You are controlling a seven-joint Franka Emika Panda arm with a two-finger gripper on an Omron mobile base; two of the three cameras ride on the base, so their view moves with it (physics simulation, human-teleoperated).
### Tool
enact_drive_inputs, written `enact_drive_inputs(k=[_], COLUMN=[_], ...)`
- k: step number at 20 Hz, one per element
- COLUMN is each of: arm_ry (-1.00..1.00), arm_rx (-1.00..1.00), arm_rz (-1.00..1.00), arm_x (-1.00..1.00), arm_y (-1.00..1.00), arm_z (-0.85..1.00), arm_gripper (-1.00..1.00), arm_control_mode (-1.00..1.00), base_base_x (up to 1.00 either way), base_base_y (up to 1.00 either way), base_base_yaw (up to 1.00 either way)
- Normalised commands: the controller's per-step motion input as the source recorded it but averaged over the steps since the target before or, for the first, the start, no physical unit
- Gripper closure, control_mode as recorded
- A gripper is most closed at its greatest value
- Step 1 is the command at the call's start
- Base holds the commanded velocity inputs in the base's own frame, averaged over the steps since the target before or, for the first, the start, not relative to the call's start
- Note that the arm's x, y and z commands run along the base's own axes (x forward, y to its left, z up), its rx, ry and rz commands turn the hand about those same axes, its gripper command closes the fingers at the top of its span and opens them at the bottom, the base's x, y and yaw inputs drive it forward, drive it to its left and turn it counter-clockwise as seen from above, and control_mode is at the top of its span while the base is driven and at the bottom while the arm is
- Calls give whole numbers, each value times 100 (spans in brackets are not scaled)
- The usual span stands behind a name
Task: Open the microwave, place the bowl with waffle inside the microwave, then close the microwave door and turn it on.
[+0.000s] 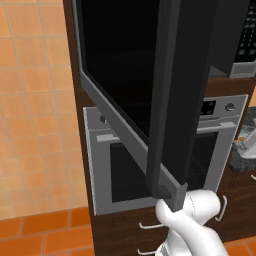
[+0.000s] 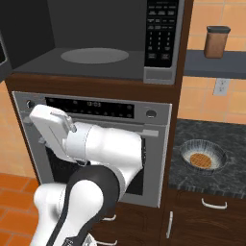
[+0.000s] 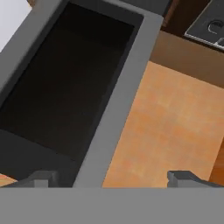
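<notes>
- Gripper (image 3: 111, 177) fingertips stand wide apart at the bottom of the hand view, and the grey-silver edge of the microwave door (image 3: 118, 100) runs up between them.
- The microwave door (image 1: 150, 85) is swung open, its black glass panel and dark inner edge crossing the left base view.
- The microwave (image 2: 110, 62) cavity is open in the right base view, with a round turntable plate (image 2: 94, 55) on its floor and the dark keypad strip (image 2: 161, 33) to the right.
- The bowl (image 2: 202, 156) with the waffle (image 2: 201, 159) sits on the dark counter (image 2: 192, 178), right of the appliances and well apart from the microwave.
- The oven (image 2: 153, 115) sits directly below the microwave, and the white arm (image 2: 101, 149) crosses its front.
- A brown canister (image 2: 216, 42) stands on a shelf (image 2: 211, 65) above the counter.
</notes>
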Motion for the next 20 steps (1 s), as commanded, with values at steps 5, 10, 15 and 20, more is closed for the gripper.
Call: enact_drive_inputs(k=[5,10,15,20], arm_ry=[-11,-3,15,4], arm_rx=[-2,-9,-10,-24], arm_rz=[-12,-19,-39,-58], arm_x=[-43,-23,23,25], arm_y=[-100,-100,-100,-95], arm_z=[-8,-5,-26,-56], arm_gripper=[-100,-100,-100,-100], arm_control_mode=[-100,-100,-100,-100], base_base_x=[0,0,0,0], base_base_y=[0,0,0,0], base_base_yaw=[0,0,0,0])
